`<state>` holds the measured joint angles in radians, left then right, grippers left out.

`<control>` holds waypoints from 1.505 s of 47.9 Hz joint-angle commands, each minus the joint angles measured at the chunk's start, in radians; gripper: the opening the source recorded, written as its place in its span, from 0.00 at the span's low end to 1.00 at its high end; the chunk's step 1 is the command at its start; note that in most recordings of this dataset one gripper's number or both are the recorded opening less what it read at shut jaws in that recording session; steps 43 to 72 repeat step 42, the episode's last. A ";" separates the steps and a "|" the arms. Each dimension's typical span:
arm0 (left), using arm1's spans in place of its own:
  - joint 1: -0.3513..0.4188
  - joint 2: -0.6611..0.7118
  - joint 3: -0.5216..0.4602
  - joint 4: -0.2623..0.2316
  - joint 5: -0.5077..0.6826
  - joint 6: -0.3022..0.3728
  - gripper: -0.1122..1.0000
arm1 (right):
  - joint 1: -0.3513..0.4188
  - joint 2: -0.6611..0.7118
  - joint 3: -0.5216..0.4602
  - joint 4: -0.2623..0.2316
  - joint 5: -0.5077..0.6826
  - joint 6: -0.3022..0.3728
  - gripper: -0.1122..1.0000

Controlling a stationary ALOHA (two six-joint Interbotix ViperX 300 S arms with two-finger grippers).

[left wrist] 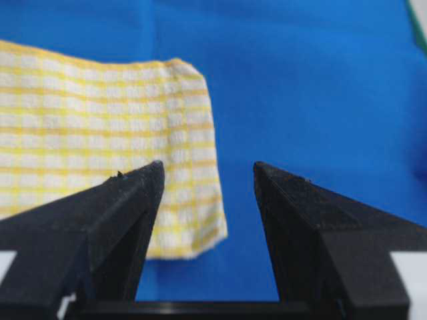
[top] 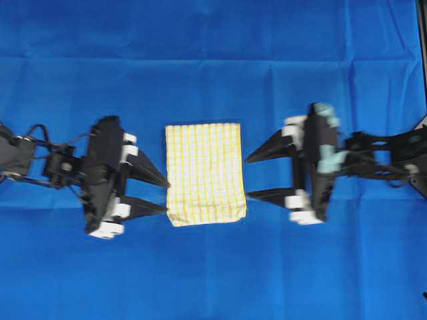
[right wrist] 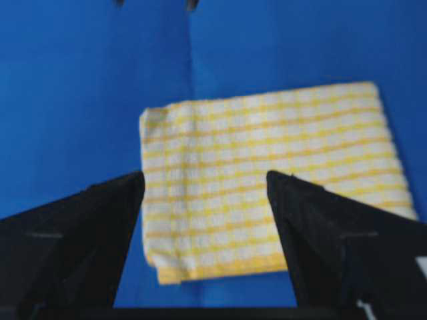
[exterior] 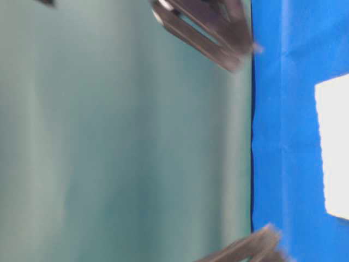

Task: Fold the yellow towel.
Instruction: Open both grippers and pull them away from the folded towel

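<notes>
**Towel folded and released: small risks that remain**

The yellow towel (top: 204, 173) lies flat in the middle of the blue cloth (top: 213, 40), as a compact rectangle, between the two arms. In the right wrist view its near corner shows more than one layer, so I judge that the folding is mostly or fully done.

The left gripper (top: 162, 195) hovers above and beside the left edge of the towel with its jaws spread and nothing between them. The right gripper (top: 247, 177) hovers above and beside the right edge, also spread wide and empty. Both wrist views confirm this: only towel and blue cloth show between the black fingers (left wrist: 117, 213).

What could go wrong from here:

- The fingertips are well above the towel. If an arm goes down at the towel edge, a tip can catch the hem and pull the top layer open.
- The lower edge of the towel looks slightly puffed and uneven in the overhead view. A loose layer there can spring back by itself, so the fold becomes less neat.
- If one more fold is wanted, the thick stack is harder to pinch; a tip can take only the top layer, or also catch the blue cloth under it and drag everything.
</notes>
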<state>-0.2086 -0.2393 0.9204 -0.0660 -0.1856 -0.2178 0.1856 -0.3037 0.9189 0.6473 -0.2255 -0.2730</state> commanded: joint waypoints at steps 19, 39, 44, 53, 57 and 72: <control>0.002 -0.466 0.253 0.003 -0.014 0.084 0.54 | 0.002 -0.529 0.239 -0.018 0.097 -0.083 0.76; 0.026 -0.807 0.451 0.003 -0.011 0.210 0.53 | -0.029 -0.675 0.437 -0.028 0.025 -0.158 0.76; 0.040 -0.828 0.472 0.003 -0.014 0.216 0.53 | -0.031 -0.673 0.453 -0.028 0.008 -0.163 0.76; 0.040 -0.828 0.472 0.003 -0.014 0.216 0.53 | -0.031 -0.673 0.453 -0.028 0.008 -0.163 0.76; 0.040 -0.828 0.472 0.003 -0.014 0.216 0.53 | -0.031 -0.673 0.453 -0.028 0.008 -0.163 0.76; 0.040 -0.828 0.472 0.003 -0.014 0.216 0.53 | -0.031 -0.673 0.453 -0.028 0.008 -0.163 0.76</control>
